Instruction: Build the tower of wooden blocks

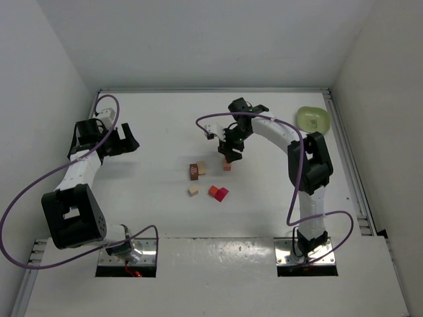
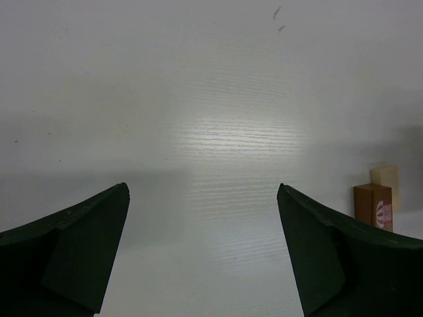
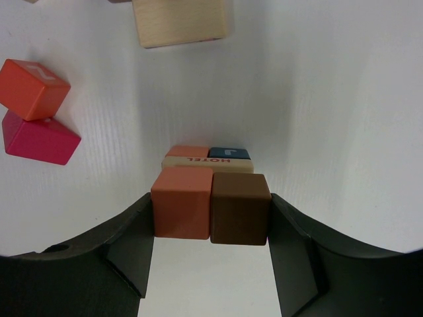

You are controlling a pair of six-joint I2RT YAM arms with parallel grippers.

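**Right gripper seating a block pair on the tower**

The tower point(image 3: 207, 164) stood mid-table beneath the right gripper point(image 3: 210, 218). Its jaws were pinched onto a block pair point(image 3: 185, 201), orange beside brown, apparently to seat both squarely. Loose wood blocks point(image 1: 214, 191) lay near. The left gripper point(image 2: 205, 251) hung wide open and empty, well apart.

Bright, flat light from overhead, and the white table point(image 1: 152, 132) is almost washed out. The arms throw only faint, soft shadows. Left wrist view: a glare patch mid-surface with a grey band beneath. Right wrist view: fingers point(image 3: 86, 264) near black, grey shadow round the wood blocks point(image 3: 182, 201).
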